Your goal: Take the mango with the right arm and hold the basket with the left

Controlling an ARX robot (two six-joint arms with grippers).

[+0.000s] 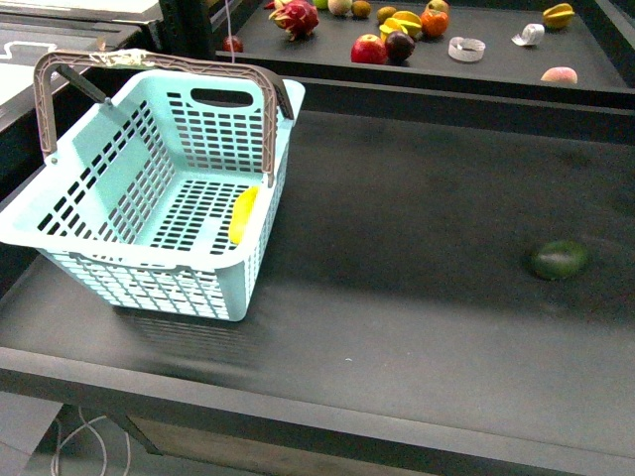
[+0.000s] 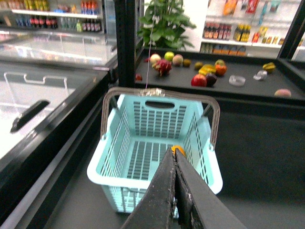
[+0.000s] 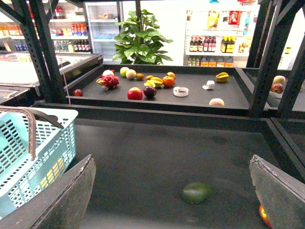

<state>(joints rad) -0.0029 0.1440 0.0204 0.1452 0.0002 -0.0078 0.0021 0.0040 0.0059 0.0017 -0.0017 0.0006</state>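
Note:
The light blue basket [image 1: 119, 250] stands at the left of the black table, its single grey-brown handle upright. A yellow mango [image 1: 243, 213] lies inside it against the right wall. In the left wrist view my left gripper [image 2: 174, 155] is shut with nothing in it, in front of the basket [image 2: 97, 172], and its tips hide most of the mango [image 2: 178, 150]. In the right wrist view my right gripper [image 3: 171, 162] is open wide facing the dark green fruit on the table, with the basket [image 3: 66, 121] off to one side. Neither arm shows in the front view.
A dark green oval fruit [image 1: 558, 260] lies on the table at the right, also seen between my open right fingers [image 3: 196, 192]. A raised rear shelf [image 1: 496, 69] holds several fruits. A glass-topped freezer [image 2: 43, 90] stands left of the table.

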